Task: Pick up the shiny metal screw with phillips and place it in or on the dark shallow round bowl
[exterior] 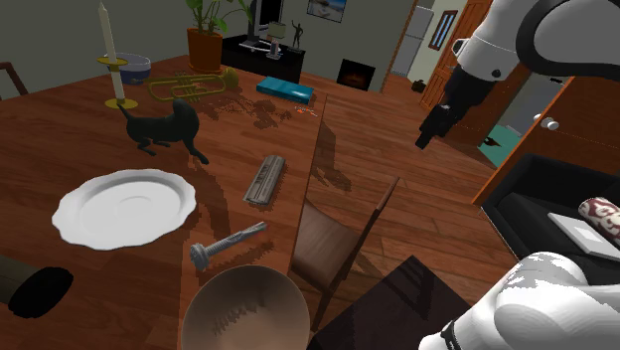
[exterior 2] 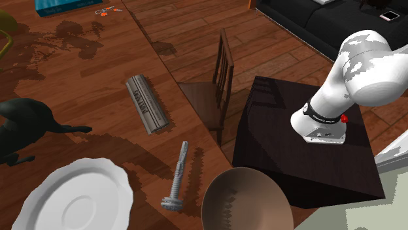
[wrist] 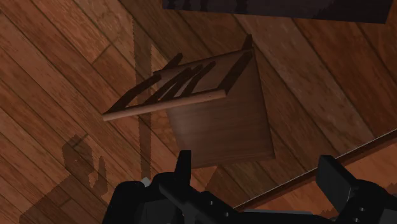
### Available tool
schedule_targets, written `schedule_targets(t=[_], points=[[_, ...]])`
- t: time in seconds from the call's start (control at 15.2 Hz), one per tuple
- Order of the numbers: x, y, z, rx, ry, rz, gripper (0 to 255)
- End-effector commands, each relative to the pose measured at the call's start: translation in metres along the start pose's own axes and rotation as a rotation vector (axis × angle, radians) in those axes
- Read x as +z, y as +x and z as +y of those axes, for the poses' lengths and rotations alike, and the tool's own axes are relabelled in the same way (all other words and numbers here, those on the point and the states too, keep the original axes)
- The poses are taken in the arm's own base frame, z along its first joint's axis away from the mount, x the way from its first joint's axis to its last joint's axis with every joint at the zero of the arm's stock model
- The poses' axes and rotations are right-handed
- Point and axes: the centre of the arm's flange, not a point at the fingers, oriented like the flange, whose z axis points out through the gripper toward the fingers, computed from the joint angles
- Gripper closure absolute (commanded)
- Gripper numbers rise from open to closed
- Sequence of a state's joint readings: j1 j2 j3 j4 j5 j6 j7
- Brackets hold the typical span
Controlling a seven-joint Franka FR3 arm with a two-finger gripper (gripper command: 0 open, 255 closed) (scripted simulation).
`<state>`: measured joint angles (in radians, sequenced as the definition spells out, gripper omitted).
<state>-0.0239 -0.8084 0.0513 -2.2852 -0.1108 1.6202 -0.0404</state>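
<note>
The shiny metal screw [exterior: 231, 243] [exterior 2: 178, 180] lies flat on the wooden table [exterior: 60, 129], its broad head toward the front edge. Just in front of it stands a round brown bowl [exterior: 244, 308] [exterior 2: 246, 204], pale inside and with nothing in it. My black gripper [exterior: 425, 140] [wrist: 257, 177] hangs high off the table, past its edge and over the wooden floor and a chair [wrist: 216, 111]. Its fingers [wrist: 184, 164] stand well apart with nothing between them.
Beside the screw sits a white plate [exterior: 124, 207] [exterior 2: 70, 204]. A grey ridged block [exterior: 264, 179] [exterior 2: 146, 103] lies behind the screw. Further back are a black cat figure [exterior: 164, 127], a candle [exterior: 107, 55], a brass trumpet [exterior: 194, 87] and a teal book [exterior: 286, 90]. The chair [exterior: 333, 239] [exterior 2: 216, 88] is pushed against the table's edge.
</note>
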Motion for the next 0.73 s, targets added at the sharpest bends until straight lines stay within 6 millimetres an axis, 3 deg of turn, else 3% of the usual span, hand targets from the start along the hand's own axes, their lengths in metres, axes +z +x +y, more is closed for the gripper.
schedule_targets(t=[0.0,0.66], points=[[0.0,0.0,0.0,0.0,0.0,0.0,0],[0.049,0.025,-0.105,0.009,0.101,-0.024,0]])
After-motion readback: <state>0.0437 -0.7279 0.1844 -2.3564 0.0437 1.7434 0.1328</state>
